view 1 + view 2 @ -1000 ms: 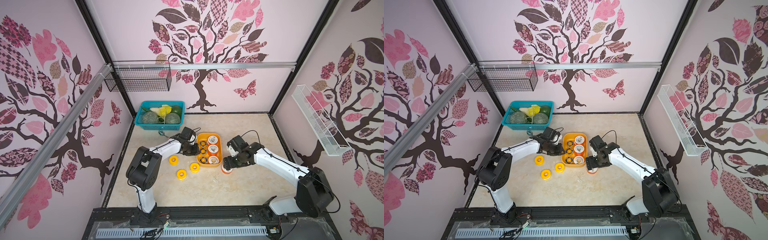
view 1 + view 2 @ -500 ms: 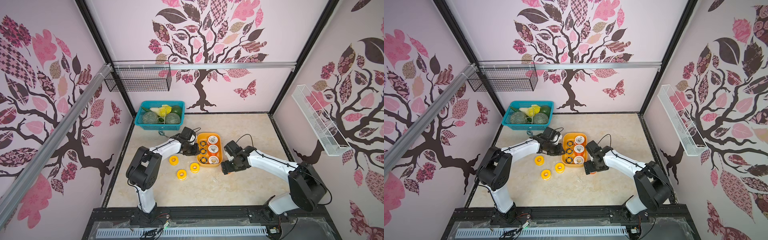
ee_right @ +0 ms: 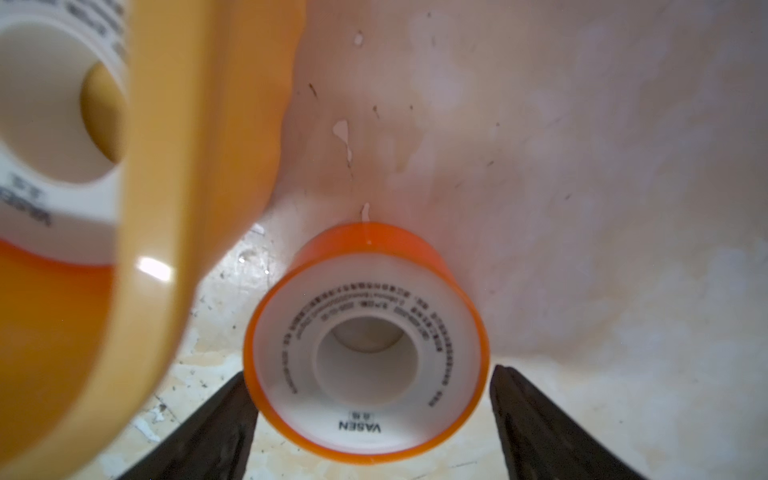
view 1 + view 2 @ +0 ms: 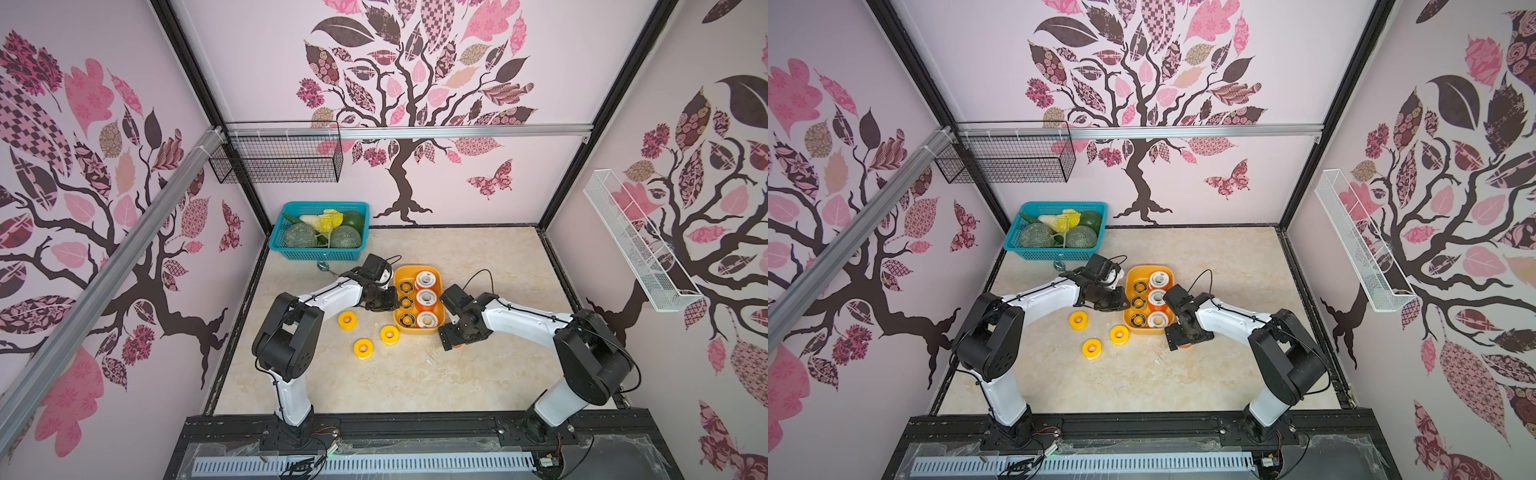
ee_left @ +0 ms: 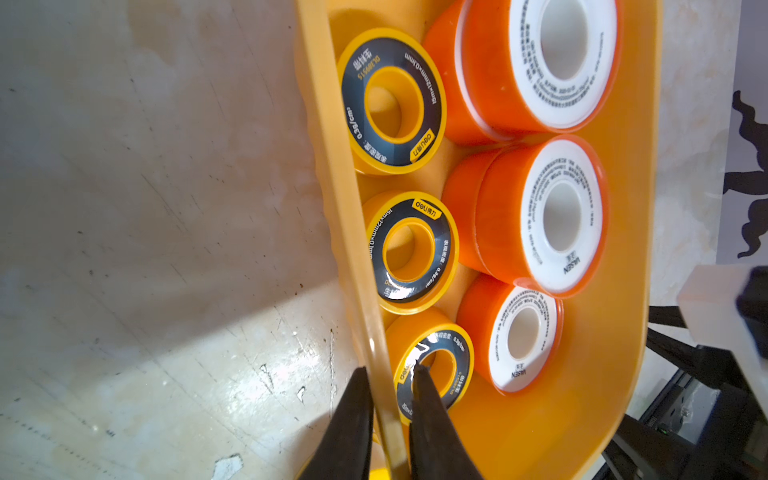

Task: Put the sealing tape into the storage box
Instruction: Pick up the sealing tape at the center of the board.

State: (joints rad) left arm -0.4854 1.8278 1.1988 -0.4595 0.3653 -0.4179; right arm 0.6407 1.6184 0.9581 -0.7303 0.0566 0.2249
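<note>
Under the spread right pincer (image 3: 372,372), the orange tape roll (image 3: 365,291) barely shows from above; left pincer (image 5: 389,368) clamps storage box (image 5: 332,166).

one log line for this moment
left gripper: shut on wall of orange-yellow plastic storage box | right gripper: open, fingers flanking orange plastic sealing tape roll on beige table | three yellow tape rolls on table

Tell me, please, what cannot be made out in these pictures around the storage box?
- Loose orange tape roll: in both top views the right gripper covers all but a sliver of it.
- Left gripper: in both top views its fingertips are too small and dark to tell apart at the box wall.
- Storage box: in the right wrist view it is blurred and cut off by the picture's edge.
</note>
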